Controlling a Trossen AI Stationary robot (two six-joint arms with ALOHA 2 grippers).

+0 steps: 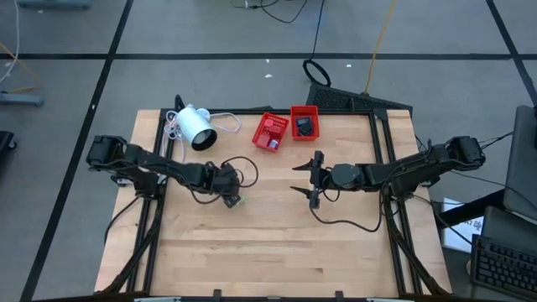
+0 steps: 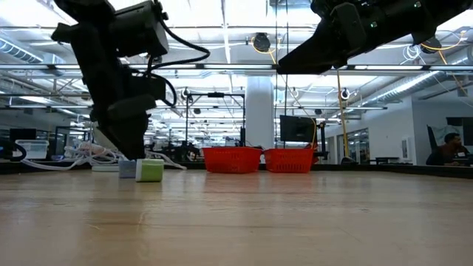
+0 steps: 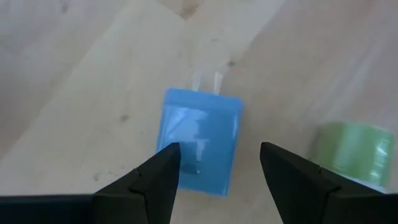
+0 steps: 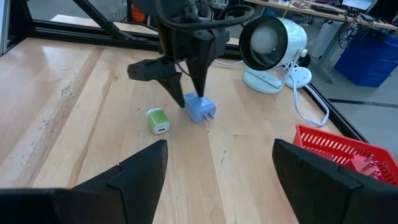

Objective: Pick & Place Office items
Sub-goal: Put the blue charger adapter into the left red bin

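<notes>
A blue plug adapter (image 3: 199,140) lies flat on the wood, its two prongs pointing away from the camera. A green block (image 3: 351,152) lies close beside it; both also show in the right wrist view, the adapter (image 4: 200,110) and the green block (image 4: 157,120). My left gripper (image 3: 217,155) is open and low over the table, pointing down, with a finger on either side of the adapter. My right gripper (image 1: 306,178) is open and held high above the table's middle, empty. More small pieces lie in the two red trays. My left gripper comes at the blue adapter from above, pointing down, open. One fingertip (image 3: 166,163) stands at the adapter's side edge (image 3: 177,134); I cannot tell whether it touches. The other fingertip (image 3: 273,158) stands clear of it. The adapter lies flat on the table.
Two red trays (image 1: 270,132) (image 1: 304,122) sit side by side at the far edge, with small dark pieces in the right one. A white lamp-like device (image 1: 195,126) with a cable stands at the far left. Bare wood spreads across the near half of the table.
</notes>
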